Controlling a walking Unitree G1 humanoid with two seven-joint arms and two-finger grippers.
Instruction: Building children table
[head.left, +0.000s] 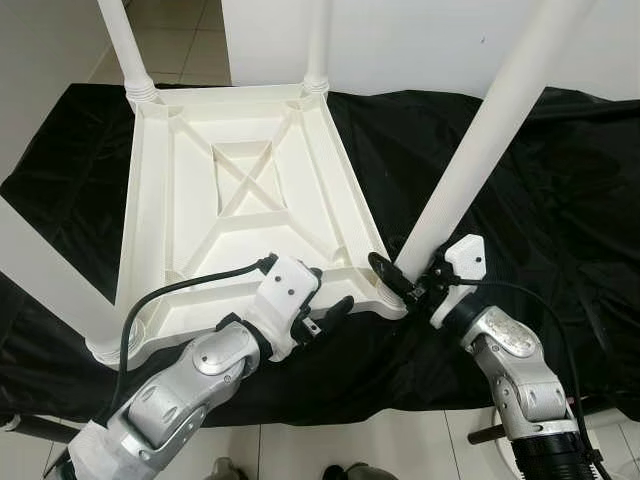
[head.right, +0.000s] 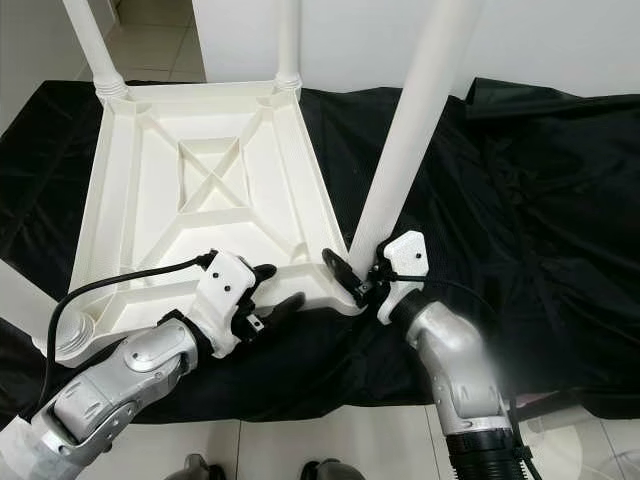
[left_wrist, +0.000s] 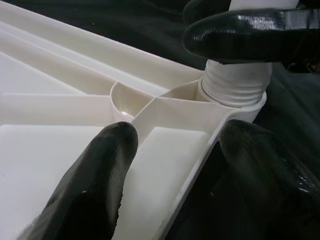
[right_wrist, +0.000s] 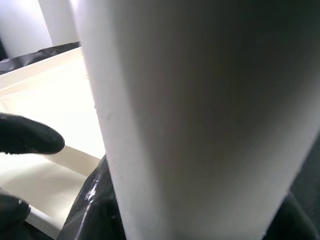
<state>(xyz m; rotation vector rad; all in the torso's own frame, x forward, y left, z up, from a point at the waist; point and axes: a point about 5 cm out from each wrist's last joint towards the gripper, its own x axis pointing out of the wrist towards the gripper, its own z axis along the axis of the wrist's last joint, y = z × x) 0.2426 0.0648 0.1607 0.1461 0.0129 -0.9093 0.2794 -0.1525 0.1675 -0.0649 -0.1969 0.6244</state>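
The children table (head.left: 235, 190) lies upside down on a black sheet (head.left: 560, 200), ribbed underside up, with white legs rising from its corners. The right gripper (head.left: 403, 277) is clamped around the near-right leg (head.left: 480, 150) just above its socket, one black finger on each side of the tube. The left gripper (head.left: 330, 312) sits just beside it at the same corner, its fingers spread wide and straddling the table's rim, one over the inner panel and one outside the edge, gripping nothing that can be seen.

The table looks like light, stiff moulded plastic with a smooth and probably slippery skin. The leg is best held low, near the socket, where turning it will flex it least; the rim and ribs give the other gripper a firm edge to brace.

The left wrist view shows the leg's threaded end (left_wrist: 235, 85) seated in the corner socket (left_wrist: 227, 107), threads partly exposed, so I judge it not fully screwed home. The head views show the other legs (head.left: 125, 45) standing.
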